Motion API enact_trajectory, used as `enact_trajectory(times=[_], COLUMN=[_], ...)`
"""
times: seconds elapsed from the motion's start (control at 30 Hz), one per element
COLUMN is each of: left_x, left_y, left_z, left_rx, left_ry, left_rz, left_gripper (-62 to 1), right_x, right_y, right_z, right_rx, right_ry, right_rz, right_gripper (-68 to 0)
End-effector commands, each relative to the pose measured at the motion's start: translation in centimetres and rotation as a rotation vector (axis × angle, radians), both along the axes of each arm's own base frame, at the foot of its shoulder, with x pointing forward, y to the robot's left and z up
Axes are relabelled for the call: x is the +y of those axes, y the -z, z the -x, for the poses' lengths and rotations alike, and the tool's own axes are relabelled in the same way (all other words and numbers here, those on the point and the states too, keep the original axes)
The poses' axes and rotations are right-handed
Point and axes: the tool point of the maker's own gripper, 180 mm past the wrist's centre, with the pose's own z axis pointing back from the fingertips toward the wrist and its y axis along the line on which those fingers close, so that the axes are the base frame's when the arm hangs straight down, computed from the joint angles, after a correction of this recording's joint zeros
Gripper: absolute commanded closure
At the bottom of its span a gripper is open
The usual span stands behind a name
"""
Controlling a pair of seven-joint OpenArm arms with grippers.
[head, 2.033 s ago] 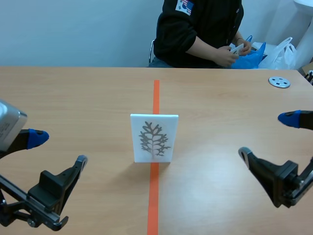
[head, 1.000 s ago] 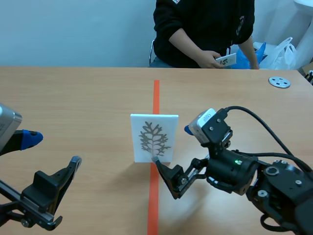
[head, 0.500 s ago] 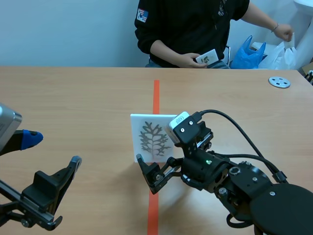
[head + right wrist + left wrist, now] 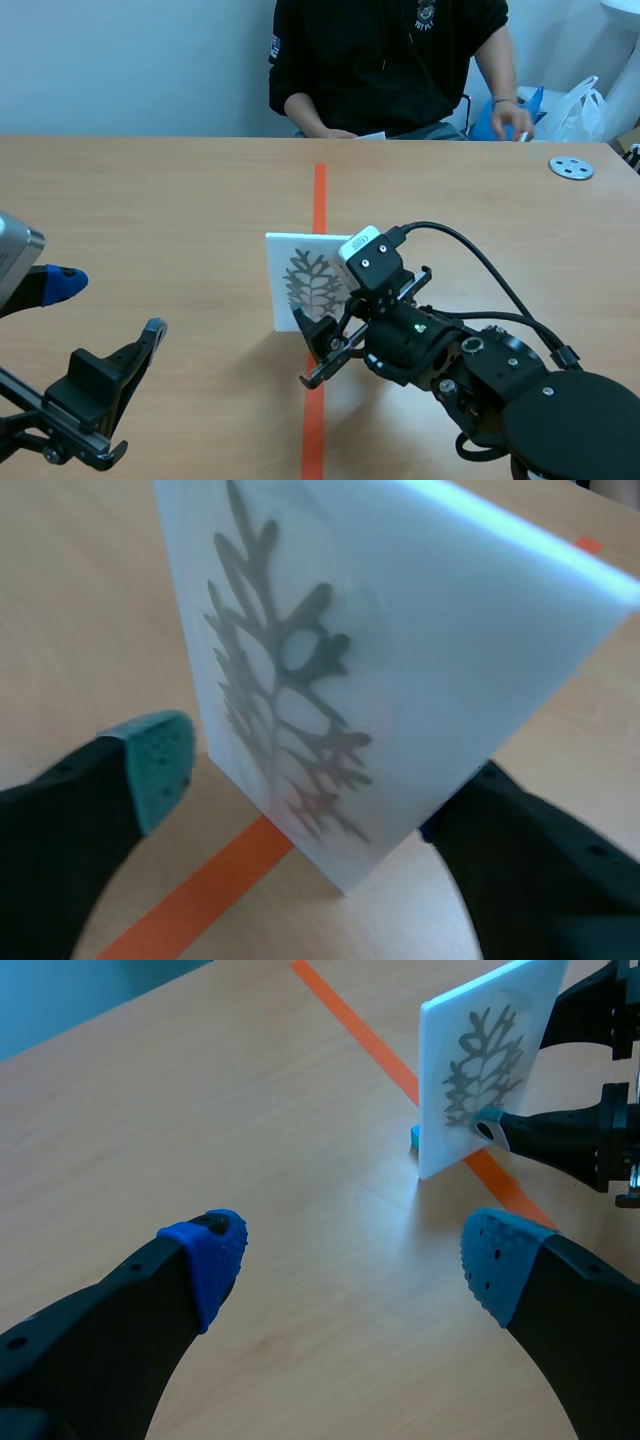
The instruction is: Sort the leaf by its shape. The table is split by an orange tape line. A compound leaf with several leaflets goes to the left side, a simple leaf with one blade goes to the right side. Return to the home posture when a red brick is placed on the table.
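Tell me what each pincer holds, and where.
Nothing is held. The right pincer, open, straddles the leaf card low down; the left pincer is open, empty.

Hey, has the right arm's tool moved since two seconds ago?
Yes. The right tool moved leftward to the orange tape line, now straddling the leaf card.

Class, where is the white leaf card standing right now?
In the scene view the white leaf card stands upright on the orange tape line near the middle of the table, between the right gripper's parted fingers.
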Motion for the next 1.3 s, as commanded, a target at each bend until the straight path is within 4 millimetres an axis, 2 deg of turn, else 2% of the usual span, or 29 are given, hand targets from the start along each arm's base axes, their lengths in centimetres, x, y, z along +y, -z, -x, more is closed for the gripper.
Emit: enact_trajectory(times=[0.0,0.2,0.4,0.6,0.77,0.87,1.03,1.17,1.27], left_x=[-0.5,-0.5,-0.5,-0.5,-0.5,-0.5,-0.5,-0.5,-0.5], left_y=[-1.1,-1.1,-1.2,-1.2,-1.2,-1.2,-1.2,-1.2,-1.2], left_z=[-0.2,-0.2,-0.2,-0.2,-0.2,-0.2,-0.2,-0.2,-0.2], left_rx=[-0.034,-0.034,-0.037,-0.037,-0.039,-0.039,-0.04,-0.04,-0.04], left_ry=[0.003,0.003,0.004,0.004,0.004,0.004,0.005,0.005,0.005], left_rz=[0.024,0.024,0.025,0.025,0.026,0.026,0.026,0.026,0.026], left_gripper=[-46.9,-46.9,-46.9,-46.9,-46.9,-46.9,-46.9,-46.9,-46.9], right_x=[-0.1,-0.1,0.0,-0.5,-1.8,-4.0,-9.3,-14.5,-18.5], right_y=[-1.1,-1.0,-0.7,-1.7,-3.0,-4.2,-6.2,-7.1,-7.1], right_z=[-0.7,-0.6,0.1,0.4,0.6,0.3,-0.6,-1.3,-1.7], right_rx=[-0.03,-0.028,-0.022,-0.078,-0.144,-0.164,-0.183,-0.204,-0.19], right_ry=[0.009,0.008,0.008,0.001,0.003,0.071,0.25,0.427,0.551], right_rz=[-0.024,-0.025,-0.037,-0.081,-0.11,-0.162,-0.233,-0.24,-0.229], right_gripper=[-31.8,-16.4,-7.1,-4.5,-4.6,-4.6,-4.6,-4.6,-4.6])
